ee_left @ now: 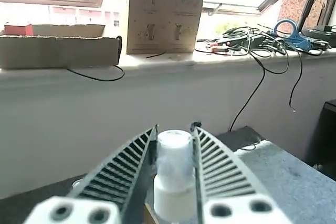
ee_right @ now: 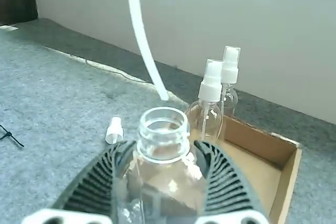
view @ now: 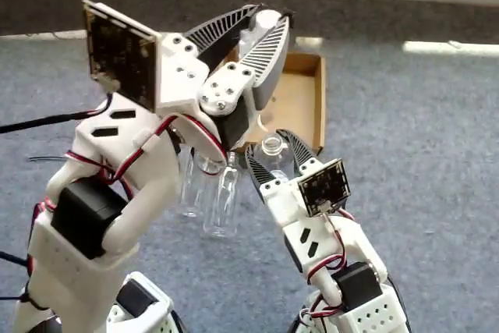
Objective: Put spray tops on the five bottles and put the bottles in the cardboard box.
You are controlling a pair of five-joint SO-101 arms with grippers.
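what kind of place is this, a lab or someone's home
Probably a lab or hobby workroom, though I can't be sure: a windowsill strewn with tangled cables and cardboard boxes, and grey carpet as the work surface.

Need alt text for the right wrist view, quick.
The right gripper clamps a clear, uncapped bottle, with a white dip tube hanging above its mouth. Behind, two capped bottles stand at the cardboard box; a loose spray top lies on the carpet.

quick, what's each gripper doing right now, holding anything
Left gripper: shut on a white spray top.
Right gripper: shut on an uncapped clear bottle.
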